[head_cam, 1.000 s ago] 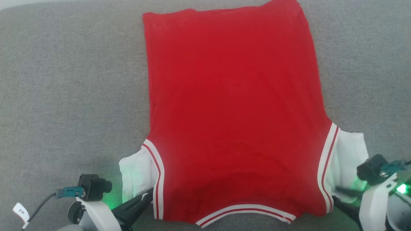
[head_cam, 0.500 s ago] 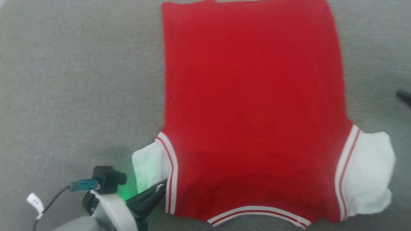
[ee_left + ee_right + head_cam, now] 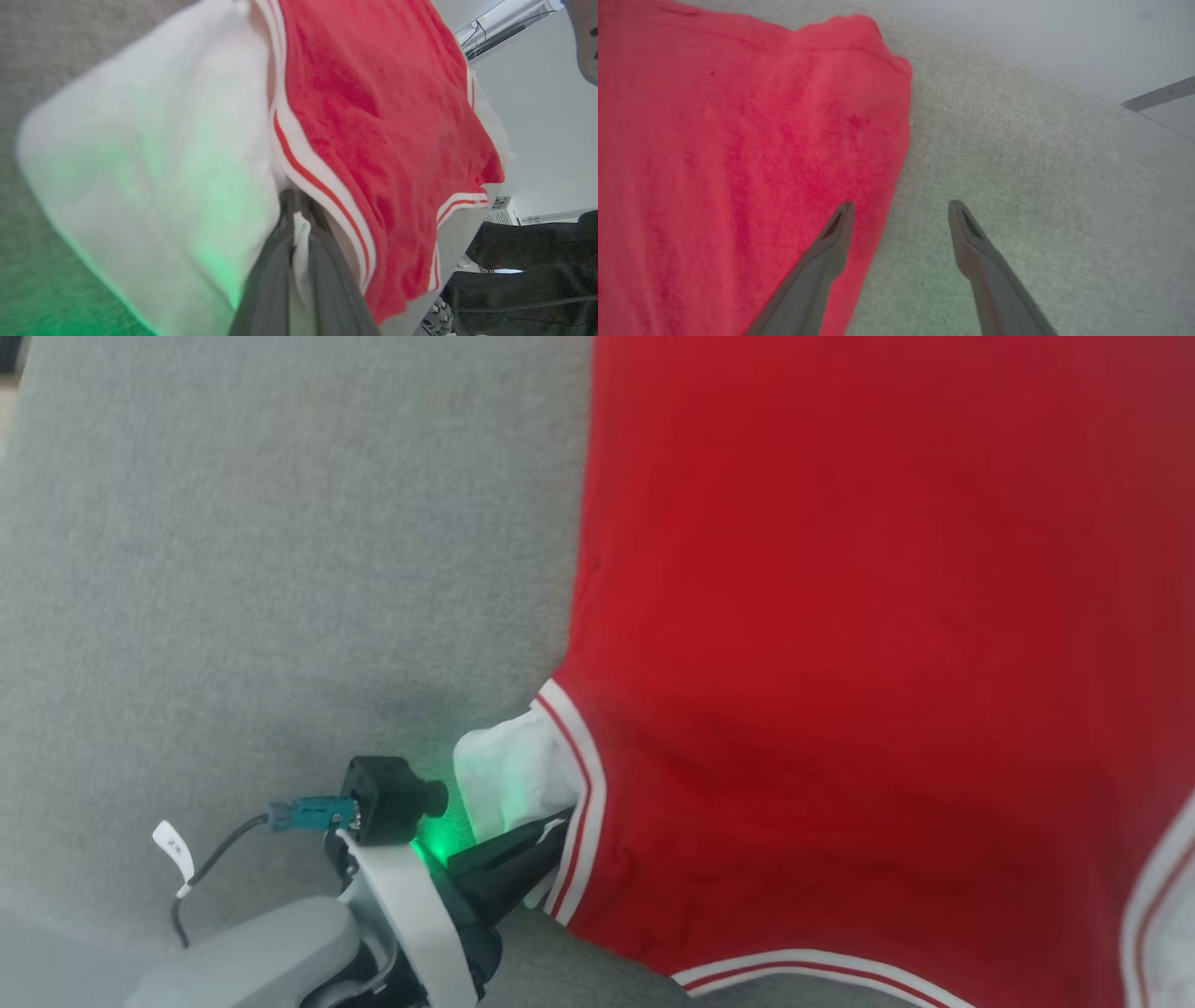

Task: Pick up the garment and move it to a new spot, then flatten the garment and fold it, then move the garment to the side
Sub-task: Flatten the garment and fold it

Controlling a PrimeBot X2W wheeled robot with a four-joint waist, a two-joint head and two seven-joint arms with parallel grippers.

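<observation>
The red garment (image 3: 840,616) lies spread flat on the grey cloth surface (image 3: 280,569). My left gripper (image 3: 551,829) is at its lower left corner, shut on the white sleeve (image 3: 509,775) right beside the red-and-white striped trim. In the left wrist view a fold of the white sleeve (image 3: 154,163) is pinched between the shut fingers (image 3: 327,280). My right gripper (image 3: 901,207) hovers open over the garment (image 3: 738,140) at its far corner. One finger is above the red cloth, the other above the grey surface, and nothing is between them.
The grey cloth surface (image 3: 1041,210) stretches wide to the left of the garment. Its edge shows at the head view's upper left and lower left. A person in dark clothing (image 3: 528,261) stands beyond the surface's edge in the left wrist view.
The head camera has swung, shifting the whole picture rightward. My right gripper has moved away from the right sleeve, opened wider and left the head view. The left gripper keeps its hold on the left sleeve.
</observation>
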